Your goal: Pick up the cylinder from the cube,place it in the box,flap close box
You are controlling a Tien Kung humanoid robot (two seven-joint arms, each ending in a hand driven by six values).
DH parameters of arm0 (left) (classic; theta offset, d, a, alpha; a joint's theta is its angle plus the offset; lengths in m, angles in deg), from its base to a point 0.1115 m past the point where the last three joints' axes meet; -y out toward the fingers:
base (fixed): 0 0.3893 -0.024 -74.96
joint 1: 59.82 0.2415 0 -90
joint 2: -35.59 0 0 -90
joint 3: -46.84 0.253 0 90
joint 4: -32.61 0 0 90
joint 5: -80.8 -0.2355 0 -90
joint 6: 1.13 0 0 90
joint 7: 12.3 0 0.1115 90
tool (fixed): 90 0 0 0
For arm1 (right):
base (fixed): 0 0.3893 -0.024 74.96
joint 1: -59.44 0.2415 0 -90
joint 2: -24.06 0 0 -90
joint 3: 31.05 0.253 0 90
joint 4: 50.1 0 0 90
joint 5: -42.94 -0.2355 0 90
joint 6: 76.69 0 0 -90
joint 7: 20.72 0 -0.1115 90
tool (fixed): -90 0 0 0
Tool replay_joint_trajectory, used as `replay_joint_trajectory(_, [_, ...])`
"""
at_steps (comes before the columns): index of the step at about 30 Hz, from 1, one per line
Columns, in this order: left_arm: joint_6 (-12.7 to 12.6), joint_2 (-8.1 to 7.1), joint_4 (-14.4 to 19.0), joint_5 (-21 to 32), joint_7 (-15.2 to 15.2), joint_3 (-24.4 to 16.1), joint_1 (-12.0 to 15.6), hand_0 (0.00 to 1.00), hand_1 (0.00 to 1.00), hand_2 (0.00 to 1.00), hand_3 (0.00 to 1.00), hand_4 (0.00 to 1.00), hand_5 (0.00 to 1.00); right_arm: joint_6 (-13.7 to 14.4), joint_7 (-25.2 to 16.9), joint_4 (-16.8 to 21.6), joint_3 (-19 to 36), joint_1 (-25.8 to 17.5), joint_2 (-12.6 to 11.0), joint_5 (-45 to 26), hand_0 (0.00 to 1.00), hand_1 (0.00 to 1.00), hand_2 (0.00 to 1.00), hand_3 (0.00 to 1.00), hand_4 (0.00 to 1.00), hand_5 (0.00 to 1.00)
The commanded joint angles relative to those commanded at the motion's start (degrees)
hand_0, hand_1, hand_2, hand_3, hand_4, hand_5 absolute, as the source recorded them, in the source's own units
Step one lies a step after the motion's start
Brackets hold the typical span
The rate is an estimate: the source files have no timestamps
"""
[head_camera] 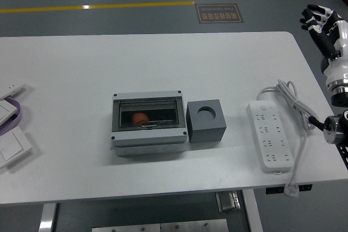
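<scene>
One hand shows, the right hand [322, 21], raised at the upper right edge of the frame, off the desk [81, 69], its fingers [312, 13] loosely apart and holding nothing. At mid-frame the cube [205, 121] sits touching the right side of the box [148, 123], its round socket empty. The orange cylinder [140, 118] lies inside the box behind the clear flap [148, 113], which looks lowered, so the task seems essentially finished. A power strip [267, 136] lies to the right.
</scene>
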Motion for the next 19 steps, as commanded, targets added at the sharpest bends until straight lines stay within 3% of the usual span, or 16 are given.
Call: replay_joint_trajectory(19, [0.08, -0.10, -0.07, 0.82, 0.10, -0.13, 0.02, 0.631, 0.612, 0.617, 0.655, 0.743, 0.296, -0.12, -0.28, -0.21, 0.50, -0.18, -0.14, -0.95, 0.702, 0.666, 0.659, 0.656, 0.803, 0.412])
